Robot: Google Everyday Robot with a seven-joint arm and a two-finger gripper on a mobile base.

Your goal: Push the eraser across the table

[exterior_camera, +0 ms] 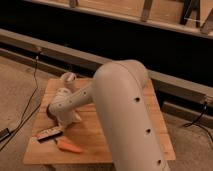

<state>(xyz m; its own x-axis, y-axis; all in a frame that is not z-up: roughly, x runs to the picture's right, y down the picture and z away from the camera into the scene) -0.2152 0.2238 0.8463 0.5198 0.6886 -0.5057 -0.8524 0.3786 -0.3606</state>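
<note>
The eraser (pixel 49 134), a small flat dark block with a lighter top, lies near the front left corner of the wooden table (pixel 92 137). My gripper (pixel 65 120) is low over the table, just behind and to the right of the eraser, at the end of the pale arm (pixel 125 100) that reaches in from the right. I cannot tell whether the gripper touches the eraser.
An orange carrot (pixel 69 146) lies just in front of the eraser, near the front edge. A dark purple bowl (pixel 51 110) shows partly behind the gripper at the left edge. A pale object (pixel 67 77) sits at the far left corner. Cables run on the floor at left.
</note>
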